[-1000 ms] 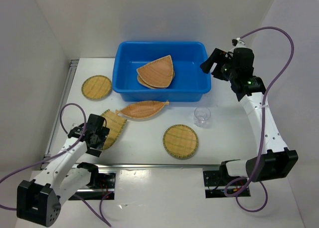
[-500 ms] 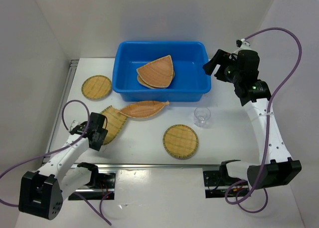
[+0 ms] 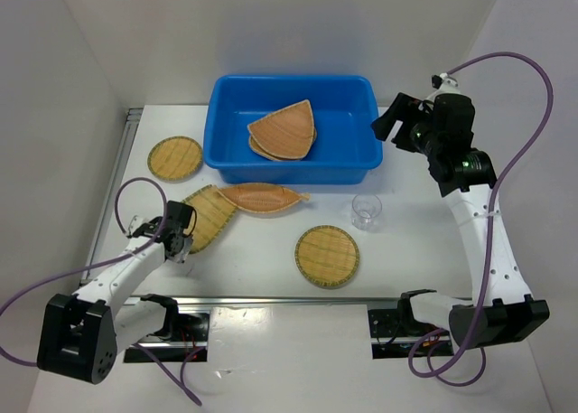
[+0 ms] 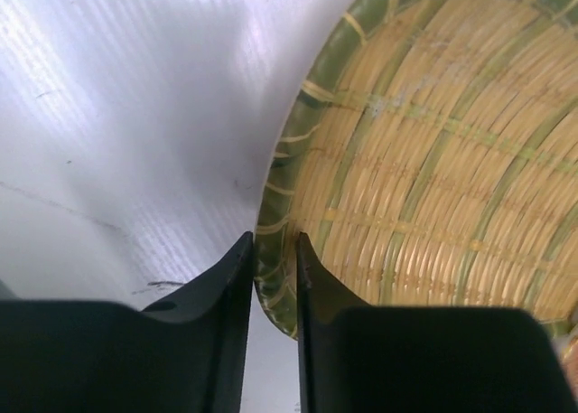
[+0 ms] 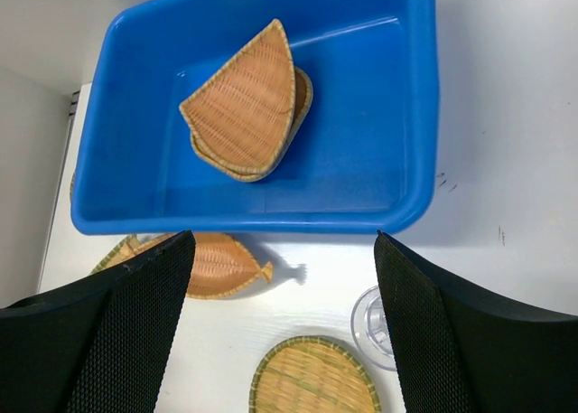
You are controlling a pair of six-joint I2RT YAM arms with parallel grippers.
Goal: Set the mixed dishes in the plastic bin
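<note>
Crouching near-left in the overhead view, the left gripper [image 3: 180,241] meets the rounded-square tan woven-bamboo tray [image 3: 209,216], which lies just short of the bright blue plastic bin [image 3: 293,169]. Its wrist view shows narrow jaws pinching the tray's rim edgewise, probably the only hold a flat tray offers. The right wrist view shows the right gripper [image 5: 284,241] spread wide and empty, looking down on the bin.

Blue bin [image 3: 289,171] holds two stacked trays [image 3: 284,131]; outside lie a left round tray [image 3: 175,157], a near round tray [image 3: 327,255], leaf tray [image 3: 262,197] touching rounded-square tray [image 3: 209,216], clear cup [image 3: 366,211]
</note>
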